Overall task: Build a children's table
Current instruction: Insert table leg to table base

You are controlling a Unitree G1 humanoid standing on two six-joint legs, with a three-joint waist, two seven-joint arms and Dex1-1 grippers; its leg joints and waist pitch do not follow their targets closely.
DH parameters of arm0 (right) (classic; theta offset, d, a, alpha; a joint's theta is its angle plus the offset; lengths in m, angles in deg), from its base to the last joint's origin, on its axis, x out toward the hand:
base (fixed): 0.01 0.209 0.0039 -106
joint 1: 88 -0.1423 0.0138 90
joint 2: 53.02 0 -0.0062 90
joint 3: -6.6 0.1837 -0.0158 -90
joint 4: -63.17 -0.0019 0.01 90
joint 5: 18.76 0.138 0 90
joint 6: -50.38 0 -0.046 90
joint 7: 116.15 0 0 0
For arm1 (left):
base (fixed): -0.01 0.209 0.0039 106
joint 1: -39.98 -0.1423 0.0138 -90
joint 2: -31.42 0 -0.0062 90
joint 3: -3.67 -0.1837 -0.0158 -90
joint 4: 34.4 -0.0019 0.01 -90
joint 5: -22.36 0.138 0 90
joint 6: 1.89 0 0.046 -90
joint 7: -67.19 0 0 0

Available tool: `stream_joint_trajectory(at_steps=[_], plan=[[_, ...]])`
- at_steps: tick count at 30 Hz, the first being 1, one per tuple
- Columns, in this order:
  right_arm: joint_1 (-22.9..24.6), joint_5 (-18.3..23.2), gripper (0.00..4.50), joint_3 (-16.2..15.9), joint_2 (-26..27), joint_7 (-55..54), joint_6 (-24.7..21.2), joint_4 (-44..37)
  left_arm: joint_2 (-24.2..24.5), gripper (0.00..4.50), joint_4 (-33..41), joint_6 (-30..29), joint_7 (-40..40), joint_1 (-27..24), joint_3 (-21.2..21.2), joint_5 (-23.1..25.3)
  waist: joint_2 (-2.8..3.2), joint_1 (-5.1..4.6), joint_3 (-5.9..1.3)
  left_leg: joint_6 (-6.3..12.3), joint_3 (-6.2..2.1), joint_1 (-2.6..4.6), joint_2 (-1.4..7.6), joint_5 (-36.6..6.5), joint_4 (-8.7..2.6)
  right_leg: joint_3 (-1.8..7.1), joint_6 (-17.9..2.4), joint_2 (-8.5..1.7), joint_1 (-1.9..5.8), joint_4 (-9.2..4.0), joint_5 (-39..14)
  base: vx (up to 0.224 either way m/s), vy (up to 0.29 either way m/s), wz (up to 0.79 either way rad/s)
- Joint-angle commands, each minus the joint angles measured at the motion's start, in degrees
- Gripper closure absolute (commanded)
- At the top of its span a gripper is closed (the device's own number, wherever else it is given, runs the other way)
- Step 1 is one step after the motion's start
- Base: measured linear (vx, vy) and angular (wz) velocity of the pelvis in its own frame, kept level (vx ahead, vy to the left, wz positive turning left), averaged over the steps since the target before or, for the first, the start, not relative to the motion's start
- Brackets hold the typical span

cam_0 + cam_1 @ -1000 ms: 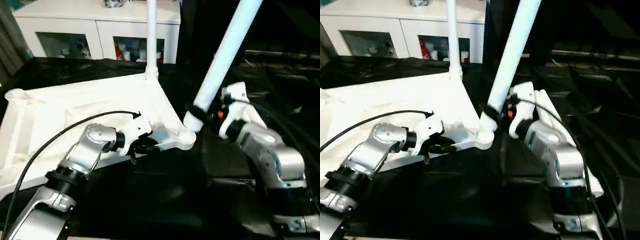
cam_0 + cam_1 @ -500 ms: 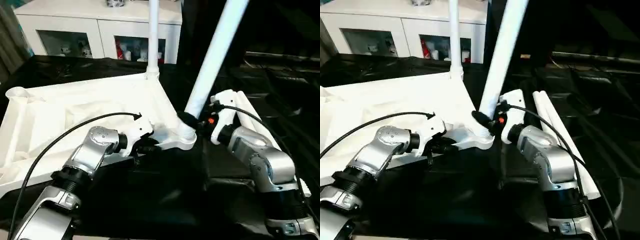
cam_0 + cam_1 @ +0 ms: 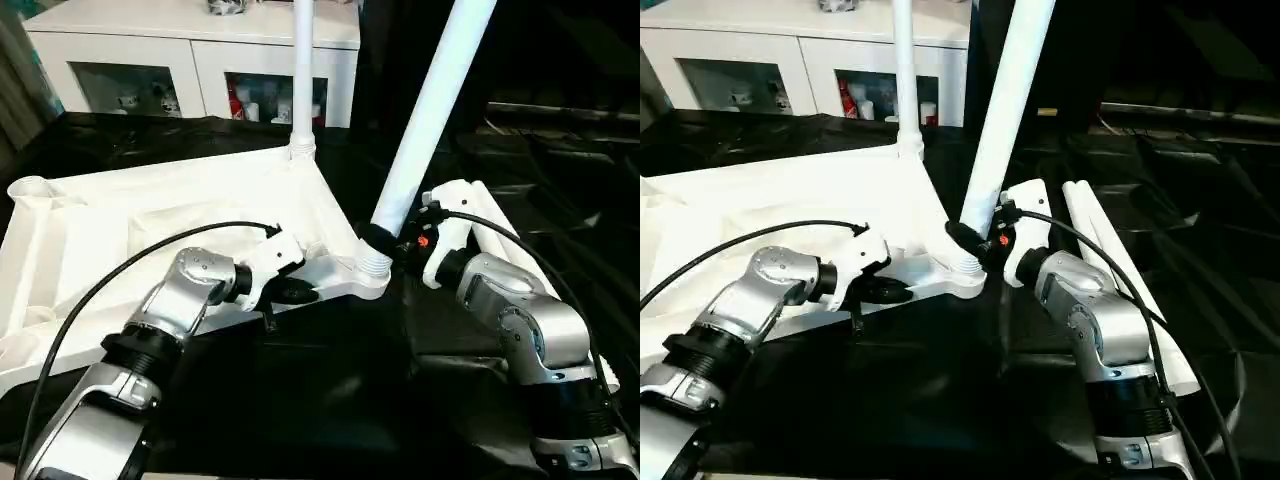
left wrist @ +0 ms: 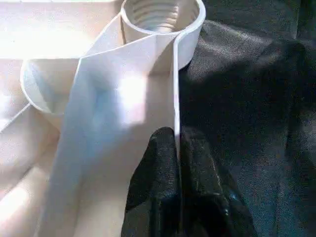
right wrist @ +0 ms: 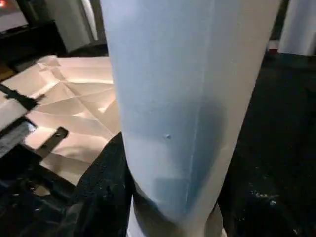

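An all-white plastic rectangular tabletop lies upside down, ribbed underside up, on the black-covered worktop. One tapered round white leg stands upright in its far corner socket. A second leg leans in the near corner socket. Two more white legs lie on the worktop alongside, toward its right edge.

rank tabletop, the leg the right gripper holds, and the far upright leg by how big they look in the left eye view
1. tabletop
2. held leg, nearer the camera, so its lead is unsure
3. far upright leg
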Motion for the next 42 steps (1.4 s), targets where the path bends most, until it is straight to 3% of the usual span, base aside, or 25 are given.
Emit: stream_joint_trajectory(at_steps=[1,2,5,9,14,17,21,25,30,42], plan=[[-0.71,-1.26,2.61,-0.32,-0.68,0.42,0.84,1.36,0.76,4.47,-0.40,-0.51,-2.49,-0.01,-0.95,0.18,0.46,0.04,-4.11,-1.71,0.10,0.62,0.35,-13.85,-3.56,1.80,-10.68,-2.55,3.15,-3.98,-10.81,0.000,0.000,0.00],[-0.96,-1.34,2.61,-0.51,-0.89,0.96,1.18,2.00,0.98,4.47,0.01,-0.14,-3.21,-0.14,-1.15,0.17,0.19,0.01,-4.12,-1.60,0.14,0.61,0.34,-13.66,-3.56,1.79,-10.68,-2.54,3.21,-4.03,-11.06,0.000,0.000,0.00],[-1.68,-1.45,2.61,-1.74,-2.42,5.30,3.75,4.15,2.28,4.50,2.60,0.16,-5.43,-1.01,-1.63,-0.18,0.18,0.06,-4.09,-1.29,0.15,0.66,0.50,-14.01,-3.54,1.81,-10.78,-2.73,3.15,-4.01,-11.89,0.000,0.000,0.00],[-2.29,-0.31,2.61,-3.20,-5.01,10.89,2.34,5.45,4.96,4.50,6.61,0.68,-7.21,-2.40,-2.64,0.34,0.45,0.06,-4.02,-0.74,0.13,0.74,0.66,-14.23,-3.54,1.81,-11.13,-2.65,3.13,-3.91,-11.66,0.000,0.000,0.00],[-2.26,1.76,2.61,-4.39,-7.65,16.43,-1.63,4.67,7.00,4.50,11.03,-0.65,-7.58,-4.79,-3.04,0.73,0.20,0.07,-4.00,-0.44,0.13,0.73,0.71,-14.20,-3.56,1.79,-11.23,-2.66,3.24,-3.88,-12.42,0.000,0.000,0.00],[-2.36,1.76,2.61,-4.37,-7.25,16.59,-1.60,5.34,7.35,4.50,12.75,-1.09,-7.58,-5.79,-3.15,0.74,0.16,0.07,-3.91,-0.45,0.21,0.73,0.70,-14.16,-3.54,1.79,-11.15,-2.62,2.99,-3.97,-13.18,0.000,0.000,0.00],[-2.80,1.37,2.61,-4.42,-6.06,16.66,-0.32,7.70,7.75,4.50,14.20,-1.59,-7.41,-6.12,-3.49,0.67,0.32,0.05,-3.96,-0.78,0.18,0.81,0.66,-14.38,-3.54,1.79,-10.84,-2.64,2.83,-4.04,-14.39,0.000,0.000,0.00],[-3.58,0.54,2.61,-4.61,-4.89,16.31,1.11,10.32,7.94,4.50,15.25,-1.91,-7.72,-6.07,-3.76,0.79,0.35,-0.04,-4.10,-0.92,0.17,0.71,0.64,-13.79,-3.48,1.78,-11.35,-2.60,2.95,-3.82,-12.40,0.000,0.000,0.00],[-3.85,1.47,2.61,-5.55,-5.52,17.78,-1.49,9.21,8.19,4.50,15.34,-1.92,-7.72,-6.12,-4.10,1.22,0.38,0.02,-4.12,-0.51,0.22,0.68,0.56,-12.87,-3.43,1.73,-11.91,-2.42,3.16,-3.59,-9.87,0.000,0.000,0.00],[-2.88,1.24,2.61,-6.48,-8.42,20.64,-2.96,7.29,8.49,4.50,15.28,-1.64,-7.34,-6.52,-4.38,1.45,0.11,0.10,-4.02,-0.57,0.20,0.67,0.61,-13.55,-3.45,1.75,-10.91,-2.60,3.05,-3.93,-13.44,0.000,0.000,0.00]])
